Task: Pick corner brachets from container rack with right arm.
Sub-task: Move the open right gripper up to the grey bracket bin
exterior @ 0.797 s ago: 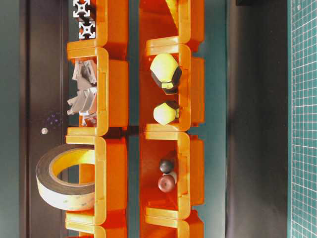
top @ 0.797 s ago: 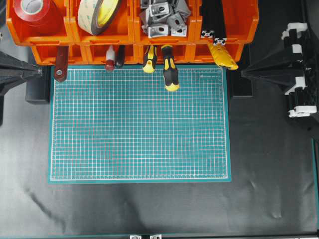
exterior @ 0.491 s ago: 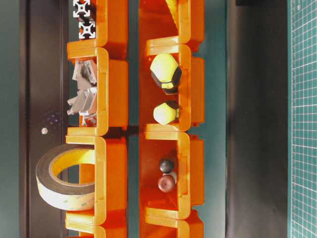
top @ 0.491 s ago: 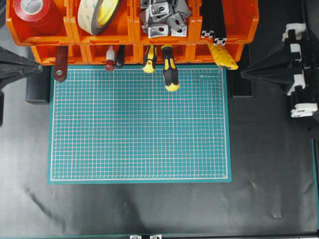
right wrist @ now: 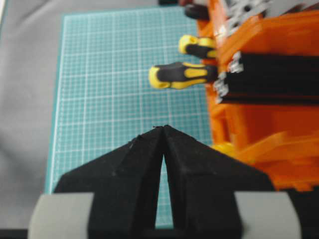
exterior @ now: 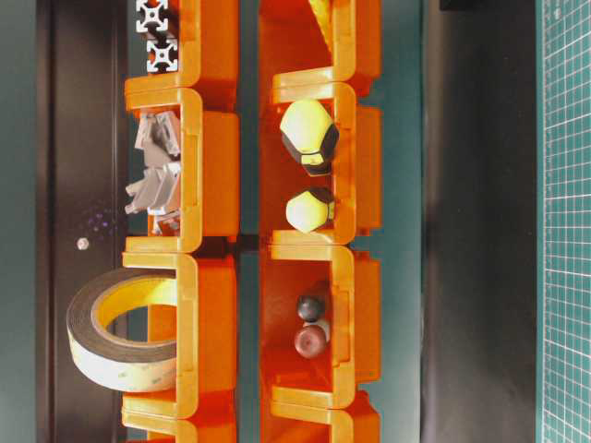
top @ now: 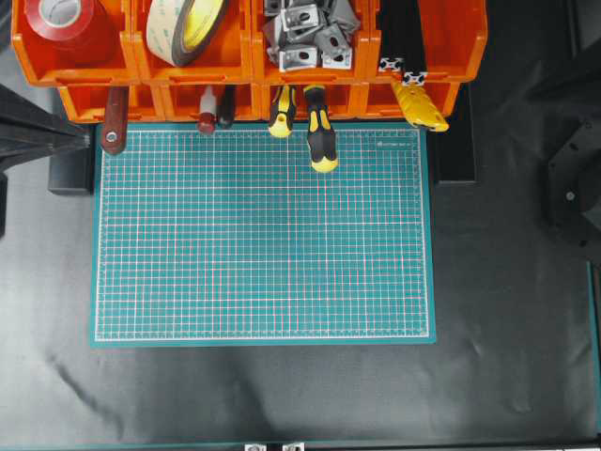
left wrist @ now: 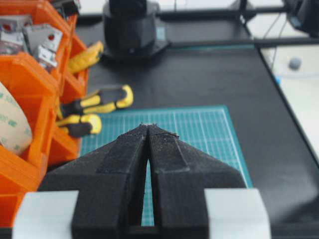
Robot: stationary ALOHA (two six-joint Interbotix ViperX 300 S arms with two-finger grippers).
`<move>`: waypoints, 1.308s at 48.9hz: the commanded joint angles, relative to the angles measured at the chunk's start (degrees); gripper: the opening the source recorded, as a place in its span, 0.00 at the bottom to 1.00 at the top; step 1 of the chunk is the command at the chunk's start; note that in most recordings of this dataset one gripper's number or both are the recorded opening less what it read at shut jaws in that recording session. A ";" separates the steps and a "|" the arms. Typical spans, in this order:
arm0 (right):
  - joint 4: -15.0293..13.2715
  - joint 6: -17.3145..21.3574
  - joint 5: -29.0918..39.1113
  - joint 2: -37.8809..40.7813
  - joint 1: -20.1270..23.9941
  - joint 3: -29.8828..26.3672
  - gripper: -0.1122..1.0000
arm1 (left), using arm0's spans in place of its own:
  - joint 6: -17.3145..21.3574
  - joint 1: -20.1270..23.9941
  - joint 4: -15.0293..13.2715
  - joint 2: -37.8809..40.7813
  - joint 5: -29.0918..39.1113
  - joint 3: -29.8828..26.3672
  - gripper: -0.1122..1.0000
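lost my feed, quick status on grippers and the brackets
Left gripper shut, empty. Right gripper shut, empty, over the mat. Corner brachets untouched in container rack. Nothing in the way.

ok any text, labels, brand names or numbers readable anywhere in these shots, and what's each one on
No text can be read in any view.
cutting mat: a small pale print sits near its top right corner at, too small to read.
cutting mat edges: faint ruler marks, too small to tell as digits.
red tape roll, double-sided tape roll, corner brachets, container rack: no visible lettering.
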 commanded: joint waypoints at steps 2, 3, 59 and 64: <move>-1.76 -0.18 11.07 5.45 -0.35 -10.20 0.10 | 0.00 0.09 0.18 1.41 3.16 -2.46 0.10; -2.02 -0.26 12.66 6.42 -0.35 -11.69 0.10 | 0.00 0.09 0.09 1.49 3.60 -2.46 0.10; -6.94 -16.96 6.33 34.37 -10.99 -28.65 0.43 | -0.09 -0.18 0.18 0.97 4.75 -3.43 0.10; -6.94 -17.23 3.69 34.98 -10.99 -27.86 0.70 | -0.09 -0.18 0.18 0.88 4.83 -3.52 0.10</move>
